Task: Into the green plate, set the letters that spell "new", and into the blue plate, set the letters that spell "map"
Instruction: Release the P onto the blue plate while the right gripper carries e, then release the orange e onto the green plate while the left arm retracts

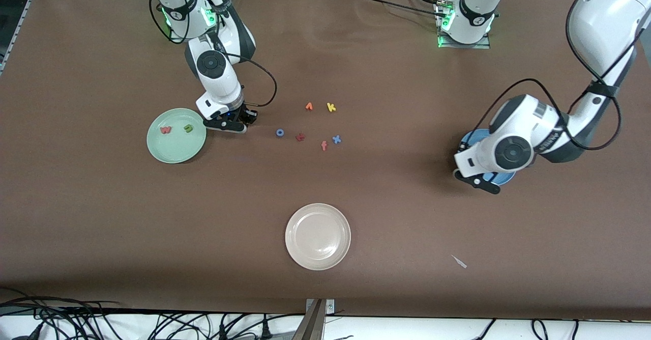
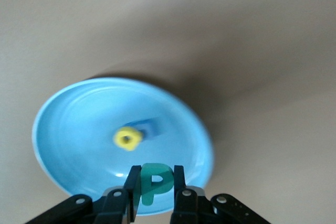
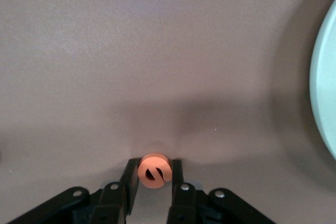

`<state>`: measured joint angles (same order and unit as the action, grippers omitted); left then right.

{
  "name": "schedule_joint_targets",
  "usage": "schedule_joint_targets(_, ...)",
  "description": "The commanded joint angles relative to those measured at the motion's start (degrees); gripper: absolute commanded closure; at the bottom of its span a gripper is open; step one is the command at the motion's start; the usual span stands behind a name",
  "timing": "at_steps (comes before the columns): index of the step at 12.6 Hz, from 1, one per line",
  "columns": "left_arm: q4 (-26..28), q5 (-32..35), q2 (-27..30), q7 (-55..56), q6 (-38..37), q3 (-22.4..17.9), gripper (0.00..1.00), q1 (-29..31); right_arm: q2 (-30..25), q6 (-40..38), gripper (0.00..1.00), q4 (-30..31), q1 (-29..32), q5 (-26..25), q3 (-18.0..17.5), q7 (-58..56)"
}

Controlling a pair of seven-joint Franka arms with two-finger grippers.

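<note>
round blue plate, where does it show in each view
Front view: the round medium-blue shallow plate is mostly hidden under the left arm's wrist.
Left wrist view: it fills the middle, under the left gripper.
Right wrist view: not in it.
Shared landmark: the brown table cover.

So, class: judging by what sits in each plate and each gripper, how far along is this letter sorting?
Done: the w and n lie in the green plate; the a and m lie in the blue plate.
In hand: the right gripper grips the e beside the green plate; the left gripper holds the p over the blue plate.
Left: placing both.
</note>
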<state>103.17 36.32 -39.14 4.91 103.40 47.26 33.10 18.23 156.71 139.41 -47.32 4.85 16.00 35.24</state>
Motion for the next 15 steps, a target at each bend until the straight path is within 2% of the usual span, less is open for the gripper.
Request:
schedule_joint_targets(1,-2.27,-0.37,-0.49,-6.57,-0.48,-3.82,0.89,-0.84,-3.28,0.09,0.85,0.25,-0.40,0.08,2.79,0.27)
schedule_joint_targets(2,-3.06,-0.46,-0.49,-7.80,-0.48,-4.62,0.22,-0.76,-4.42,-0.78,0.84,0.07,-0.40,-0.10,4.28,-0.87)
schedule_joint_targets(3,-3.33,-0.55,0.03,-8.07,-0.83,-4.72,0.00,-0.58,-5.74,-3.84,0.84,-0.89,-0.40,-0.19,6.39,-3.23)
schedule_joint_targets(5,-6.91,-1.51,0.65,-7.99,-5.19,-4.54,0.00,-0.49,-6.89,-14.63,0.84,-5.44,-0.40,-0.27,10.69,-10.59)
schedule_joint_targets(7,-11.05,-1.51,0.65,-8.25,-10.83,-4.45,0.00,-0.58,-6.55,-18.10,0.84,-7.57,-0.31,-0.36,15.52,-19.11)
schedule_joint_targets(10,-15.89,-1.60,0.65,-8.25,-16.64,-4.28,0.00,-0.49,-3.74,-14.69,0.84,-7.49,1.35,-0.36,20.02,-30.73)
schedule_joint_targets(14,-19.49,-2.13,0.74,-7.28,-19.29,-4.27,0.00,-0.06,0.05,-7.83,0.84,-5.56,5.30,-0.19,20.21,-38.56)
schedule_joint_targets(15,-19.59,-4.31,1.52,-7.11,-18.94,-4.54,0.00,0.99,0.22,-6.52,0.84,-4.77,5.83,-0.19,20.21,-39.02)
